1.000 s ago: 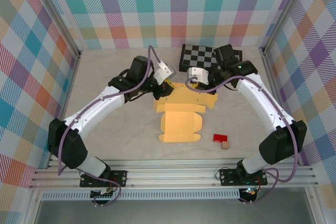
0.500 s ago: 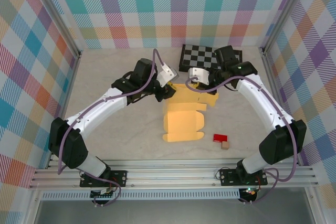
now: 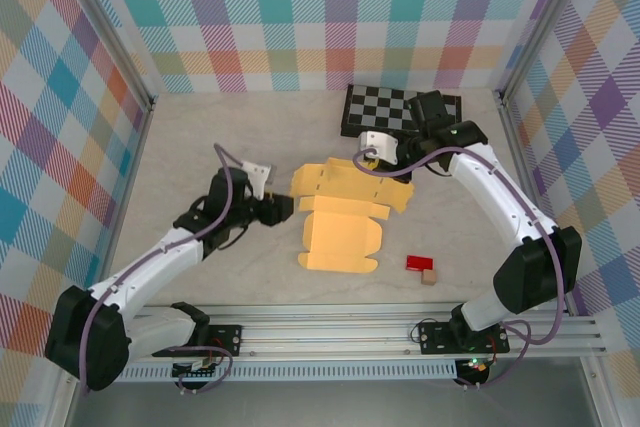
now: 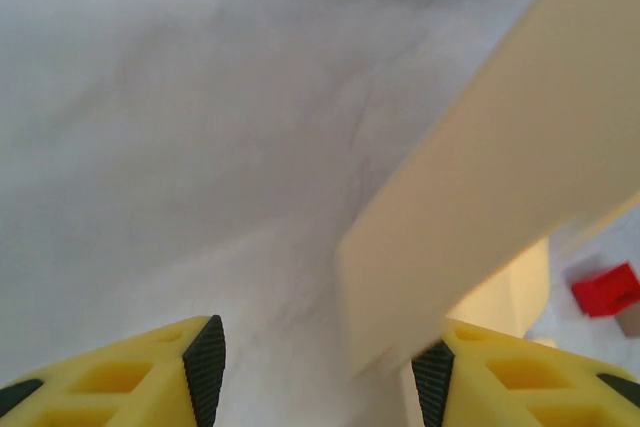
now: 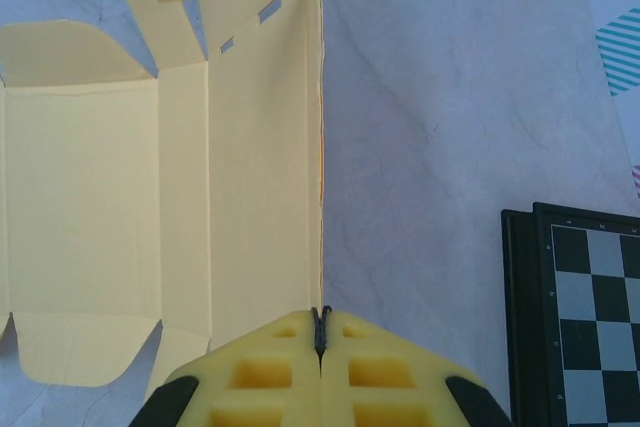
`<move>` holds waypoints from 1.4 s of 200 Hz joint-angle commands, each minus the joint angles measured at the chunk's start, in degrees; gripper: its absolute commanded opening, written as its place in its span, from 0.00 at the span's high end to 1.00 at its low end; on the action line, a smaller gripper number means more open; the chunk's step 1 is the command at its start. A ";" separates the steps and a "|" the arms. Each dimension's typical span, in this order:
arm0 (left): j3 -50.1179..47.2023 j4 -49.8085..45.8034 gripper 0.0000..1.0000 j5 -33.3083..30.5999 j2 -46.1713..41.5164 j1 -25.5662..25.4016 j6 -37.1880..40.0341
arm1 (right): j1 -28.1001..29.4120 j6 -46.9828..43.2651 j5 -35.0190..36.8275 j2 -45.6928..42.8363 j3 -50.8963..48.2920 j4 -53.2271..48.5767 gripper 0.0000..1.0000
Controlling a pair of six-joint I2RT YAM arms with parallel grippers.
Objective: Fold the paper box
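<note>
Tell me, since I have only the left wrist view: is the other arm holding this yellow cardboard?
Observer: Yes. The right gripper is shut on one edge of the paper box, which is an unfolded sheet.
Operator: Where is my gripper relative to it?
Observer: From above, the left gripper is open at the sheet's left side, holding nothing.
Operator: And the dark strip at the top of my view?
Observer: A checkerboard, lying beyond the right gripper.

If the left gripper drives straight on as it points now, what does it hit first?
Probably the paper box: the left gripper, jaws open, points at its nearest edge, with a panel just ahead; exact gap unclear.
</note>
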 commanded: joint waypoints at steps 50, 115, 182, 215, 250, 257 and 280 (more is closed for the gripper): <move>-7.20 9.97 0.46 -8.68 1.56 -0.27 -7.62 | -0.50 0.83 -4.90 0.25 -0.18 0.78 1.00; -4.04 22.66 0.46 11.87 9.48 -0.50 -4.52 | -0.50 0.74 -6.06 -1.81 -1.68 1.34 1.00; -2.07 20.19 0.47 10.48 9.12 -3.15 -3.74 | -0.45 1.57 -7.92 -1.14 -0.32 0.57 1.00; 0.10 21.93 0.44 9.70 10.92 -6.31 -5.13 | -0.43 1.89 -8.43 -1.56 -0.70 0.73 1.00; 2.16 22.51 0.46 7.18 13.34 -7.51 -5.85 | -0.50 2.27 -9.60 -2.04 -1.32 0.97 1.00; 2.40 22.66 0.47 6.47 13.89 -7.60 -6.15 | -0.50 2.28 -9.92 -2.18 -1.54 1.00 1.00; 3.12 23.59 0.47 5.40 15.43 -7.59 -7.32 | -0.41 2.37 -10.44 -2.67 -2.58 1.46 1.00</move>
